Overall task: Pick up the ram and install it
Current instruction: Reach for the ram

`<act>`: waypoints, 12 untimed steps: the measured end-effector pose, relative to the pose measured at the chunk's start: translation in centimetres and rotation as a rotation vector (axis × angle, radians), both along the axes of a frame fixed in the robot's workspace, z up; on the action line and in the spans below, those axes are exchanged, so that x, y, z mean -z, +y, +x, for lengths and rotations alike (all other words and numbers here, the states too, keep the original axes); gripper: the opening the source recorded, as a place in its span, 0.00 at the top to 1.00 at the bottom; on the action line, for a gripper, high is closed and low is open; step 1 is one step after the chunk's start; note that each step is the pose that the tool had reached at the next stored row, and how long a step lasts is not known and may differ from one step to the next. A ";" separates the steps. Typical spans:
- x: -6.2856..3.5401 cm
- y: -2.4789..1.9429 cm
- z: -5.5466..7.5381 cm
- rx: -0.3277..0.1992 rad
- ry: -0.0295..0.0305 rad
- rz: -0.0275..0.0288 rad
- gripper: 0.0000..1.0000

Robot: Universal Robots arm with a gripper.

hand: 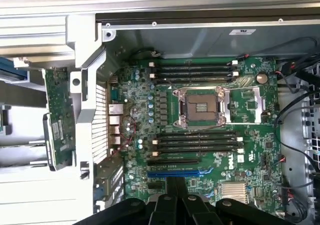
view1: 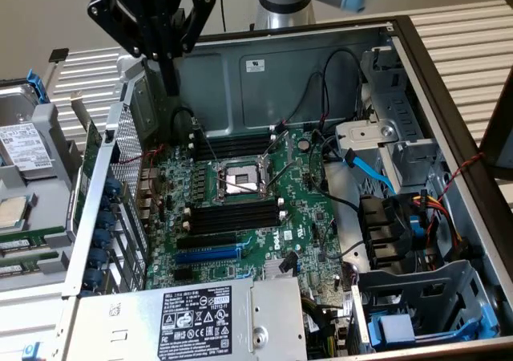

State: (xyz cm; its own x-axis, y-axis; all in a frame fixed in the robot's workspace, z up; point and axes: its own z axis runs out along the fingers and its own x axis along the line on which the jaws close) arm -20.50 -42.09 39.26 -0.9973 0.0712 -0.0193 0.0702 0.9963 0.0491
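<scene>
So the motherboard (view1: 309, 208) sat flat in the open case (view1: 224, 88), CPU socket (view1: 239, 180) mid-board with memory slots (view1: 232, 217) on either side of it. Power supply (view1: 200, 321) was up front and the drive cage (view1: 393, 136) at the exterior view's right. The ram (hand: 61, 100) stood just outside the case wall at the exterior view's left.

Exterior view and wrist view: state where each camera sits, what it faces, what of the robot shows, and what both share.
Exterior view: off the arm, above the open grey computer case, angled down into it; the black gripper and grey arm hang above.
Wrist view: on the wrist, facing straight down on the green motherboard; the shut gripper's black fingers show.
Shared: the motherboard, its square silver processor socket, the blue expansion slot.
</scene>
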 end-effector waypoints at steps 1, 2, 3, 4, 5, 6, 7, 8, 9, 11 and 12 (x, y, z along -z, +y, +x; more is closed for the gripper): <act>0.00 -0.13 -0.4 0.000 0.0000 0.0001 0.89; 0.00 -0.25 -0.8 0.000 -0.0001 0.0001 0.89; 0.00 -0.37 -1.2 0.000 0.0000 0.0001 0.89; 0.00 -0.48 -1.6 0.000 0.0000 0.0001 0.89; 0.00 -0.60 -2.0 0.000 0.0000 0.0003 0.89; 0.00 -0.71 -2.4 0.000 -0.0001 0.0003 0.89; 0.00 -0.82 -2.9 0.000 -0.0001 0.0003 0.89; 0.00 -0.90 -3.4 0.000 0.0000 0.0003 0.89; 0.00 -0.96 -3.8 0.000 0.0000 0.0002 0.89; 0.00 -1.03 -4.7 0.000 -0.0001 0.0003 0.89; 0.00 -1.05 -5.1 0.000 0.0000 0.0002 0.89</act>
